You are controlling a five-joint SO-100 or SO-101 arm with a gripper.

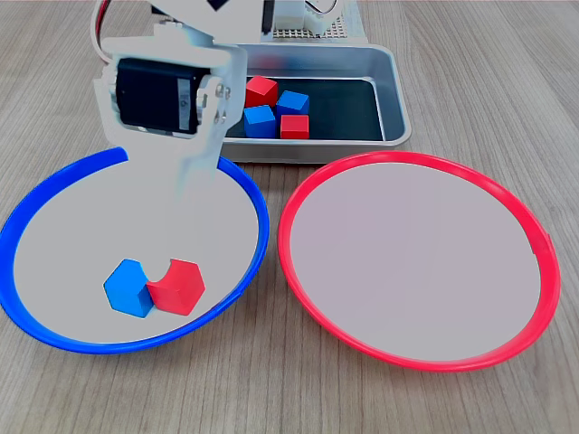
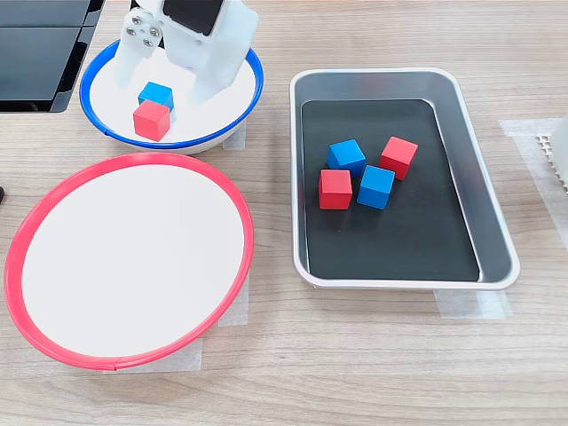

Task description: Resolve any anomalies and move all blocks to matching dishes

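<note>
The blue-rimmed dish [image 1: 261, 226] [image 2: 254, 89] holds one blue block [image 1: 129, 287] [image 2: 157, 92] and one red block [image 1: 177, 286] [image 2: 151, 120], side by side and touching. My white gripper [image 1: 188, 176] [image 2: 167, 82] hangs open over this dish, above the blocks and holding nothing. In the second exterior view its fingers stand either side of the blue block. The red-rimmed dish [image 1: 416, 364] [image 2: 133, 160] has nothing in it. Two red blocks [image 1: 261, 90] [image 2: 399, 156] and two blue blocks [image 1: 260, 121] [image 2: 345, 156] lie in the metal tray [image 1: 393, 99] [image 2: 497, 240].
The arm's base [image 1: 308, 18] stands behind the tray in the first exterior view. A black flat object [image 2: 35, 53] lies at the second exterior view's top left. Clear tape patches [image 2: 466, 303] hold the tray and dishes to the wooden table.
</note>
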